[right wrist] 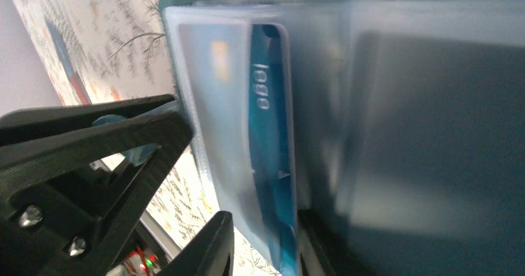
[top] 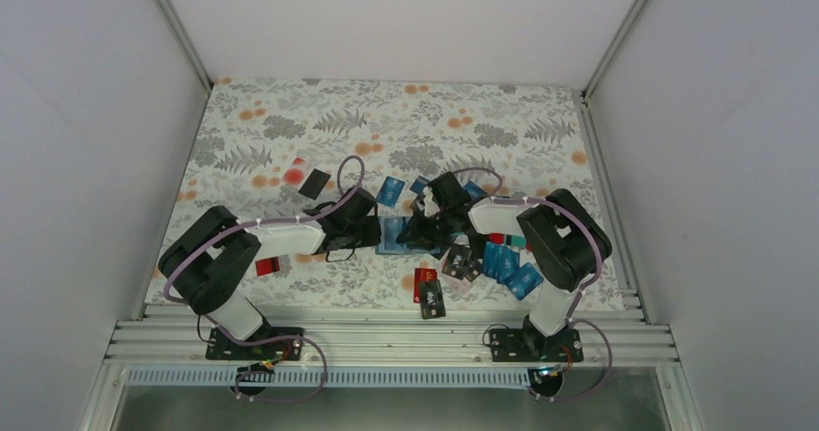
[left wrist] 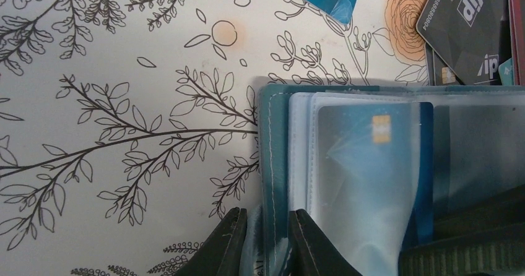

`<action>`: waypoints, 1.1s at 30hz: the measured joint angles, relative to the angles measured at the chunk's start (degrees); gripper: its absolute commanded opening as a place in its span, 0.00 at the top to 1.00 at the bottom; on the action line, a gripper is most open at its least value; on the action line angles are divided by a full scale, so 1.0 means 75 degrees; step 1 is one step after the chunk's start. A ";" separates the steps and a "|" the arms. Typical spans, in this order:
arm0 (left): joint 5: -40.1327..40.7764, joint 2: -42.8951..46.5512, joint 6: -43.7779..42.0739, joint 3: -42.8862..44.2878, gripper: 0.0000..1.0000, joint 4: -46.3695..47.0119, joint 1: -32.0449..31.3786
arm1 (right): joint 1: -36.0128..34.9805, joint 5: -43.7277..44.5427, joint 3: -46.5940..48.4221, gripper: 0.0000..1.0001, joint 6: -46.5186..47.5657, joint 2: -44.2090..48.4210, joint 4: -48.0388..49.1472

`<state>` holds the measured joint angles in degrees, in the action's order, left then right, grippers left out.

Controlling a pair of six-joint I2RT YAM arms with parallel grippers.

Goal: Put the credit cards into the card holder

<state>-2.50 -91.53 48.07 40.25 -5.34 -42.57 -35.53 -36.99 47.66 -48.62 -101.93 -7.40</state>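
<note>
The teal card holder [top: 394, 235] lies open on the floral cloth between my two grippers. My left gripper [left wrist: 269, 213] is shut on the teal cover edge of the card holder [left wrist: 275, 152]. A blue credit card [left wrist: 371, 164] with a gold chip sits inside a clear sleeve. In the right wrist view this blue card [right wrist: 269, 140] runs down between the fingers of my right gripper [right wrist: 265, 217]. Those jaws stand apart, with cloth showing between the left finger [right wrist: 210, 245] and the sleeve. From above, my right gripper [top: 425, 223] sits at the holder's right side.
Loose cards lie around: blue ones [top: 507, 262] and black ones [top: 462, 260] by the right arm, red [top: 425, 278] and black [top: 434, 301] near the front, blue [top: 390, 191], black [top: 314, 184] and red [top: 296, 172] further back. Black VIP cards [left wrist: 470, 22] lie beyond the holder.
</note>
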 measured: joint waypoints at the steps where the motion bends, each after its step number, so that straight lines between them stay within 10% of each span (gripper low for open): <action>1: 0.0000 0.0003 0.0003 0.0000 0.83 0.0000 0.0000 | -0.0015 0.0041 0.0061 0.65 0.0055 0.0012 -0.0111; 15: -0.0009 0.0102 0.0000 -0.0105 0.83 -0.0009 -0.0058 | -0.0055 0.0857 0.0836 0.35 0.1766 0.0542 -0.2471; 25: -0.0003 0.0105 -0.0006 -0.0105 0.84 -0.0017 -0.0064 | -0.0064 0.1859 0.1402 0.80 0.2532 0.0650 -0.3363; 33: 0.0000 0.0105 -0.0064 -0.0105 0.84 -0.0029 -0.0064 | -0.0306 0.2294 0.1413 0.93 0.2766 0.0504 -0.3386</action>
<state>-2.50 -90.74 47.59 39.46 -5.56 -43.05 -37.82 -19.79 58.26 -27.88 -98.15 -32.80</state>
